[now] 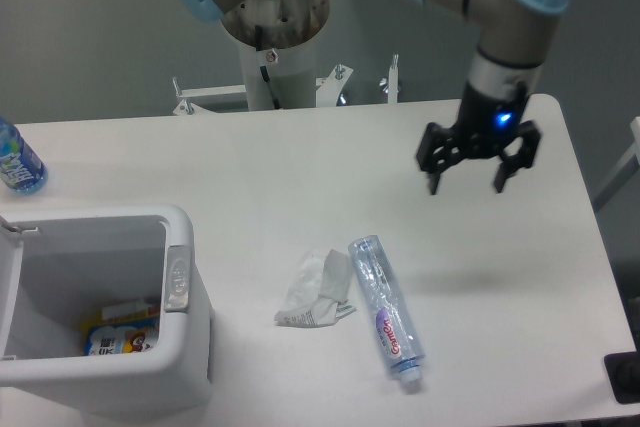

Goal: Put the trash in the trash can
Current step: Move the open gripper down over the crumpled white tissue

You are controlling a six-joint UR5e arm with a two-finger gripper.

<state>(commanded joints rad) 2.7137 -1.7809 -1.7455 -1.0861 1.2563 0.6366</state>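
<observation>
Overhead, claw (466, 185) spread, fingers downward

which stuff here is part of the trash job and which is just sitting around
Part of the job:
- crumpled white wrapper
- crushed clear bottle with red-and-white label
- white trash can
- the tool, open and empty above the table

Just lying about:
- upright blue-labelled bottle at the left edge
- packaging already inside the can
</observation>
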